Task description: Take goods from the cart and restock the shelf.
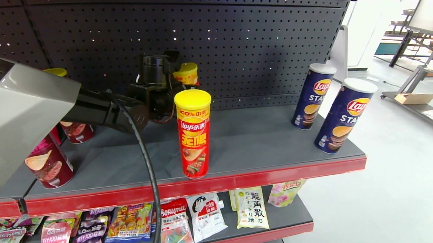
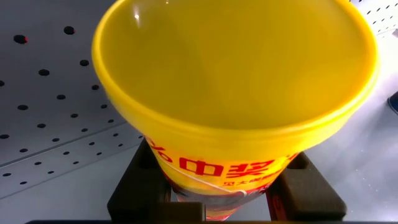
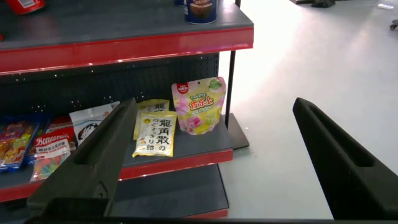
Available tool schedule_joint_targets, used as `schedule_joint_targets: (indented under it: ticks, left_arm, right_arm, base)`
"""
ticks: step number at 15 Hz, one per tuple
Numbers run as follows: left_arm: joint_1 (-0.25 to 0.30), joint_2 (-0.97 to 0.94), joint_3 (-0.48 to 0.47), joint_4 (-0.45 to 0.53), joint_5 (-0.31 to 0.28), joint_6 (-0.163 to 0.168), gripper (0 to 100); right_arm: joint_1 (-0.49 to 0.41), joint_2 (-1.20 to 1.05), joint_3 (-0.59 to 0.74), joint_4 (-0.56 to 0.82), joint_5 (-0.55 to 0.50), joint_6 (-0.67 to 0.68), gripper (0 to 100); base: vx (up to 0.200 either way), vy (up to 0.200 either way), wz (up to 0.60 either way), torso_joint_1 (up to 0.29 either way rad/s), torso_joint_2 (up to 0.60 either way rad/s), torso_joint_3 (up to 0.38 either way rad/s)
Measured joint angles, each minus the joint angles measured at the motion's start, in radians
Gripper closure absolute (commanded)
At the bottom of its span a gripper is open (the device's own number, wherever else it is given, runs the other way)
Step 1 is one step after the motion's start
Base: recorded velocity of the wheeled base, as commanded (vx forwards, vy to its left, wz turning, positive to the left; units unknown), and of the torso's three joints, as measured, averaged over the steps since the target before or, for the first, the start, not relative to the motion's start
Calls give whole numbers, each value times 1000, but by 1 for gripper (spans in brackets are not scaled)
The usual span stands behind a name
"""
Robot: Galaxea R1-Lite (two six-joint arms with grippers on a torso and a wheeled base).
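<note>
Left wrist view: left hand (image 2: 224,196) is clamped on a yellow-lidded chip can (image 2: 236,68) at the rear of the shelf (image 1: 256,145). The can is probably light and thin-walled, so hold it mid-body. Right hand (image 3: 214,106) has its fingers apart.

Left tool (image 2: 224,196) clamped, right tool (image 3: 221,165) spread

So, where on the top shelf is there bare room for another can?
The widest bare patch of shelf lies between the front yellow-lidded can and the two blue cans. The left end is crowded with dark red cans.
</note>
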Motion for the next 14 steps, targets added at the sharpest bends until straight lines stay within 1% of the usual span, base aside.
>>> schedule_joint_targets:
  ticks: [3,14]
  left_arm:
    - [0,-10,0,36,0,0,100]
    - [2,-21,4,53,0,-1,100]
  right_arm:
    - [-1,0,0,0,0,0,0]
    - [-1,0,0,0,0,0,0]
  base:
    - [0,0,0,0,0,0]
    - [0,0,0,0,0,0]
